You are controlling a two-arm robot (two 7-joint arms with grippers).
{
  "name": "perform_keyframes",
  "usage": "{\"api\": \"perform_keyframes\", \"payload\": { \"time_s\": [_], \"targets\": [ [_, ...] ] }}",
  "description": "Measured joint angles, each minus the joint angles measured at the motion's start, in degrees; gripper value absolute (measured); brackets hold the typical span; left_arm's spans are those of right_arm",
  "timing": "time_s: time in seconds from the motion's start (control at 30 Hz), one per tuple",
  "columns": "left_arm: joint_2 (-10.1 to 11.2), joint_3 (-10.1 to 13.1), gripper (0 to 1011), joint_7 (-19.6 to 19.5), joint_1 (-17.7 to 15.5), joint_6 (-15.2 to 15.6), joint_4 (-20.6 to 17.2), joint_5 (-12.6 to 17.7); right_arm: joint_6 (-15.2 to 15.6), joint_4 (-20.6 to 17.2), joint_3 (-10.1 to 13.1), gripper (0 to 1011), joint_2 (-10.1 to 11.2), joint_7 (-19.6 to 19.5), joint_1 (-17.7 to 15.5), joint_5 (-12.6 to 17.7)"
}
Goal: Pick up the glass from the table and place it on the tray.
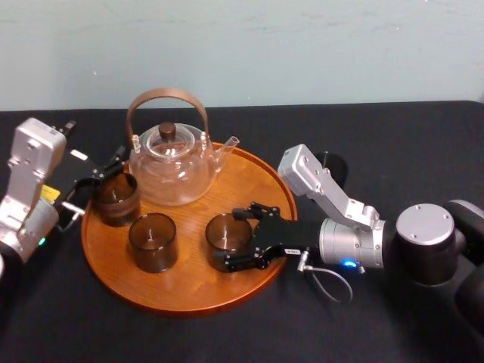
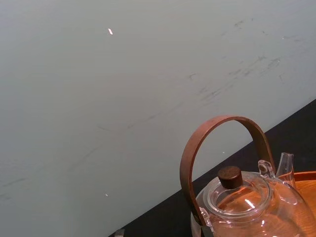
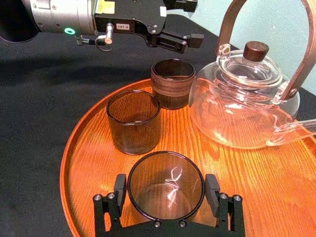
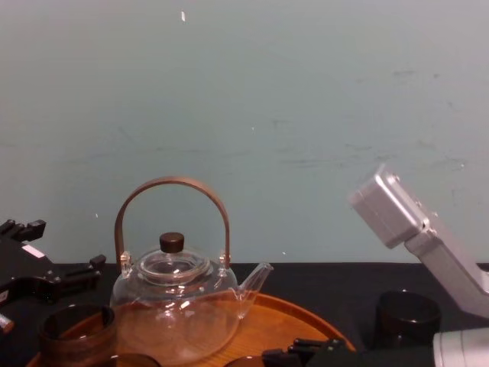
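- The right gripper (image 1: 240, 239) sits low and a bit right of centre in the head view, with its jaws open around the glass (image 3: 165, 190), one pad on each side of the wall.
- That glass is already over the tray (image 1: 181, 291), on the right part of the wood. From the right wrist view it looks like the base is down on the wood.
- So I'd call this the let-go step. The glass already rests on the wood and the jaws are open; move slowly so neither pad drags it sideways.
- Thin smooth glass on polished wood will probably skate if it gets nudged, so no twisting on the way out.
- Back out the way the arm points, toward the lower right of the head view, and only lift once the pads are past the rim.
- The middle glass (image 1: 153, 242) is near on the left and the teapot (image 1: 172, 166) is above it in the frame, so keep away from both.
- The left gripper (image 1: 91, 189) is at the tray's left edge, jaws apart, just beside the left glass (image 1: 116, 199).
- One more dark cup (image 4: 406, 317) stands on the table (image 1: 393, 144) off the tray, low right in the chest view.
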Motion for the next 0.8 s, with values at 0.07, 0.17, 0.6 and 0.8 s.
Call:
{"api": "perform_keyframes", "payload": {
  "time_s": [0.07, 0.17, 0.6, 0.8],
  "targets": [
    [0.0, 0.0, 1001, 0.0, 0.0, 0.0, 0.0, 0.0, 0.0, 0.0, 0.0, 1002, 0.0, 0.0, 0.0, 0.0],
    [0.0, 0.0, 1001, 0.0, 0.0, 0.0, 0.0, 0.0, 0.0, 0.0, 0.0, 1003, 0.0, 0.0, 0.0, 0.0],
    [0.0, 0.0, 1001, 0.0, 0.0, 0.0, 0.0, 0.0, -0.2, -0.8, 0.6, 1002, 0.7, 0.4, -0.6, 0.7],
    [0.0, 0.0, 1001, 0.0, 0.0, 0.0, 0.0, 0.0, -0.3, -3.3, 1.5, 1003, 2.6, 0.9, -2.0, 1.6]
  ]
}}
